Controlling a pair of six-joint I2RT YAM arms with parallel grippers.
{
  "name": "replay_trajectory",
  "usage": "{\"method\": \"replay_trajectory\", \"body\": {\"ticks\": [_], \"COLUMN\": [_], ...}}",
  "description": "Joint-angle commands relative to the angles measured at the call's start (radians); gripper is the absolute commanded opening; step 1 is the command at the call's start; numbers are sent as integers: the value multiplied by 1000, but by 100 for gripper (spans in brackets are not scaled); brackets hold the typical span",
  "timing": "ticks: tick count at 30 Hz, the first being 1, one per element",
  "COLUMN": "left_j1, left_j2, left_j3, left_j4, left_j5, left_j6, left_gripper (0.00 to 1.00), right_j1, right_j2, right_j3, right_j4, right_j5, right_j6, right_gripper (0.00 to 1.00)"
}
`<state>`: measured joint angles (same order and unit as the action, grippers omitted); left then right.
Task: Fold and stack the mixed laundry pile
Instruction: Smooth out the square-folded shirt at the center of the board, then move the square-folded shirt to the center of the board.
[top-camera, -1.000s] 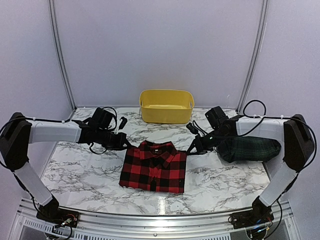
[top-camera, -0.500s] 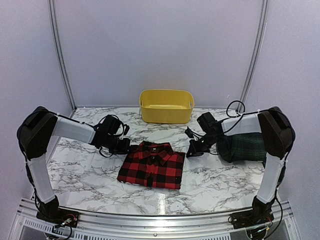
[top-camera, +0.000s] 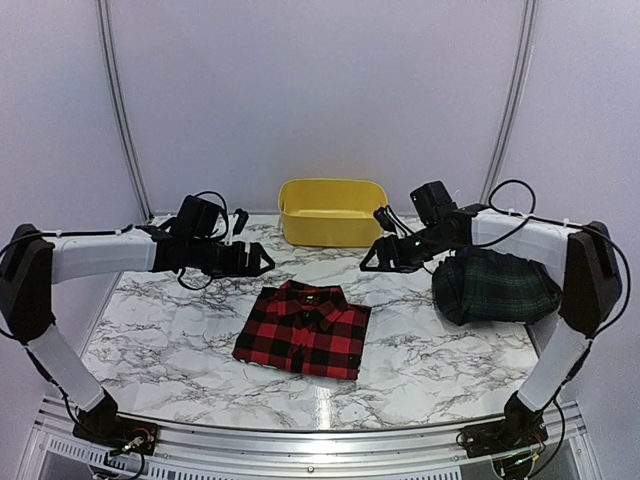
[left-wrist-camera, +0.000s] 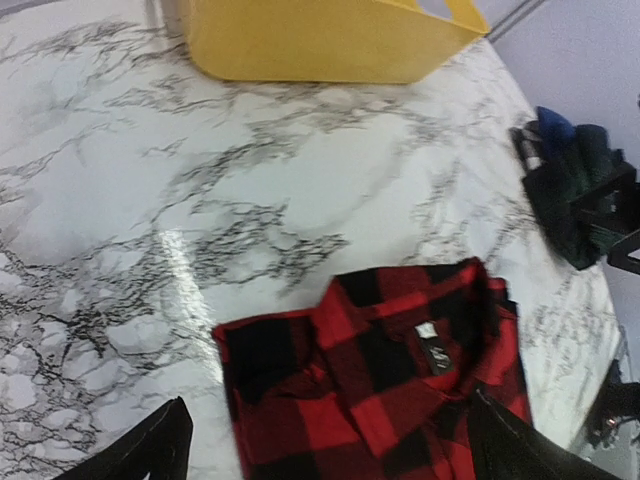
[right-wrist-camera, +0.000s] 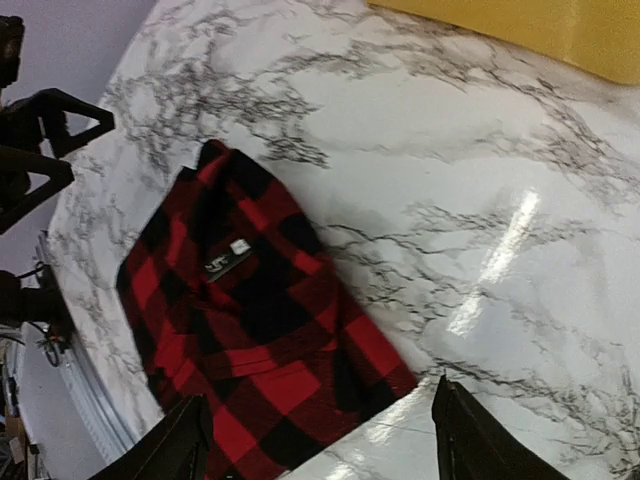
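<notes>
The bottom edge of the left wrist view cuts off the red-and-black checked shirt (left-wrist-camera: 390, 390), and the top edge cuts the yellow tub (left-wrist-camera: 320, 45). The print on the white label (left-wrist-camera: 427, 330) is too small to read. The tartan garment (left-wrist-camera: 560, 215) is blurred.

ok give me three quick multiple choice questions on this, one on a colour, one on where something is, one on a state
1. What colour is the tub?
A. blue
B. white
C. yellow

2. Where does the tartan garment lie?
A. in the tub
B. on the right side of the table
C. on top of the red checked shirt

3. How is the left gripper?
A. open, holding nothing
B. shut on the red checked shirt
C. shut on the tub's rim

Answers:
1 C, it is plainly yellow in every view.
2 B, it sits bundled on the marble at the right, apart from the shirt.
3 A, its fingers stand wide apart, clear of the shirt.
</notes>
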<state>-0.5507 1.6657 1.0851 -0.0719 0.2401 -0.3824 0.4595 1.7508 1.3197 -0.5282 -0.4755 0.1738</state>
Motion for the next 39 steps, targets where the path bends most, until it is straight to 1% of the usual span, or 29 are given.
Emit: {"method": "replay_trajectory", "body": {"ticks": [1, 3, 6, 9, 11, 14, 17, 20, 22, 26, 28, 29, 31, 36, 39], "left_j1": [-45, -81, -128, -138, -139, -135, -116, -81, -64, -47, -46, -44, -41, -38, -36], "left_j2": [-91, -96, -69, -24, 7, 52, 112, 164, 160, 129, 99, 82, 48, -16, -41], "left_j3": [-82, -133, -190, -245, -267, -253, -216, -156, -108, 9, 48, 62, 84, 63, 16], "left_j4": [-14, 27, 111, 209, 258, 249, 238, 204, 174, 43, -15, -37, -86, -108, -101], "left_j5": [192, 231, 242, 241, 215, 164, 127, 105, 77, 53, 29, 20, -2, 27, 4], "left_j6": [-12, -41, -109, -210, -252, -256, -260, -249, -220, -138, -94, -76, -52, -50, -81], "left_gripper": [99, 99, 99, 99, 99, 99, 99, 99, 99, 99, 99, 99, 99, 99, 99], "right_j1": [83, 147, 215, 223, 188, 121, 64, 51, 50, 51, 50, 50, 51, 53, 49], "right_j2": [-99, -99, -61, -3, 57, 119, 181, 227, 203, 98, 32, 0, -58, -139, -132], "right_j3": [-136, -219, -328, -390, -400, -359, -273, -162, -129, -111, -121, -125, -135, -185, -209], "right_j4": [125, 261, 426, 511, 493, 423, 352, 276, 272, 250, 250, 244, 227, 224, 213], "right_j5": [-261, -310, -333, -308, -267, -220, -198, -207, -226, -199, -174, -163, -148, -135, -115], "right_j6": [183, 293, 424, 465, 446, 375, 294, 222, 204, 182, 173, 168, 153, 159, 181], "right_gripper": [73, 73, 74, 73, 72, 72, 72, 73, 74, 82, 90, 92, 94, 95, 96]}}
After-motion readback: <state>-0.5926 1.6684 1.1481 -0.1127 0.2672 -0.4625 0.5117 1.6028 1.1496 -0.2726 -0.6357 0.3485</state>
